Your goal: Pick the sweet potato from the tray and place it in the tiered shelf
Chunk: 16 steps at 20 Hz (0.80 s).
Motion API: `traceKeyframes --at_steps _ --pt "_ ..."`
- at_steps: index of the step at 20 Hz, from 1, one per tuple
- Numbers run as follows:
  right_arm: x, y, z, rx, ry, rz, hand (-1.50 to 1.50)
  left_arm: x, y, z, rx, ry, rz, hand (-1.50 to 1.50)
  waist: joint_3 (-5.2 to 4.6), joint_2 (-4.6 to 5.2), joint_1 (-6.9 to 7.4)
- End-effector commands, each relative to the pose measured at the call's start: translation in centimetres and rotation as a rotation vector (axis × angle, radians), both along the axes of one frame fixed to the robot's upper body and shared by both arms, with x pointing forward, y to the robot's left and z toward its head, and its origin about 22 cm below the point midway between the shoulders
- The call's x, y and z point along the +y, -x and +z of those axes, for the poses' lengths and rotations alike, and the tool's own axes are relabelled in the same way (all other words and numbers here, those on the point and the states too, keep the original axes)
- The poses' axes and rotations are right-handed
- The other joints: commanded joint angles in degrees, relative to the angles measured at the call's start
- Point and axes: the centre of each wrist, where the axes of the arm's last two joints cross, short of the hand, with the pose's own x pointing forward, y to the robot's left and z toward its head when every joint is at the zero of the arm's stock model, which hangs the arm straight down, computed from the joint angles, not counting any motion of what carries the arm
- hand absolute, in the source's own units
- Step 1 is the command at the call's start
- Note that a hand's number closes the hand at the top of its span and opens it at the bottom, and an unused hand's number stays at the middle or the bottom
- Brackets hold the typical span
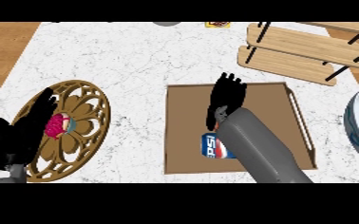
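The brown tray (189, 123) lies in the middle of the white marble counter. My right hand (226, 96) hovers over the tray's far middle, palm down, fingers stretched towards the back rim, open. Only a sliver of the sweet potato shows, between my right thumb and the Pepsi can; the hand and forearm hide the rest of it. The wooden tiered shelf (298, 52) stands at the back right, beyond the tray's far right corner. My left hand (26, 133) rests open at the left edge.
A blue Pepsi can (215, 147) lies in the tray beside my right forearm. A pink cupcake (57, 126) sits on a gold openwork stand (84, 123) at the left. A blue-grey dish (353, 123) cuts the right edge. Small objects sit at the back edge.
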Motion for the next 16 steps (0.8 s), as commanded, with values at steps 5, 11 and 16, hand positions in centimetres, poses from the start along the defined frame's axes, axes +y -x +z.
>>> traceKeyframes --at_steps 5,11,16 --pt "0.8 0.6 -1.2 0.049 0.083 -0.121 -1.5 -0.6 0.8 -0.4 0.016 0.014 -0.025 0.0 -0.13 0.15 0.69" --pt "-2.7 -0.8 -2.7 0.096 0.034 -0.14 1.5 0.2 -0.7 0.7 0.02 0.009 -0.018 0.0 -0.13 0.3 0.6" --pt "-3.1 -0.1 -2.8 0.072 0.044 -0.103 1.5 -0.8 -0.6 0.4 0.016 0.015 -0.028 0.0 -0.14 0.25 0.46"
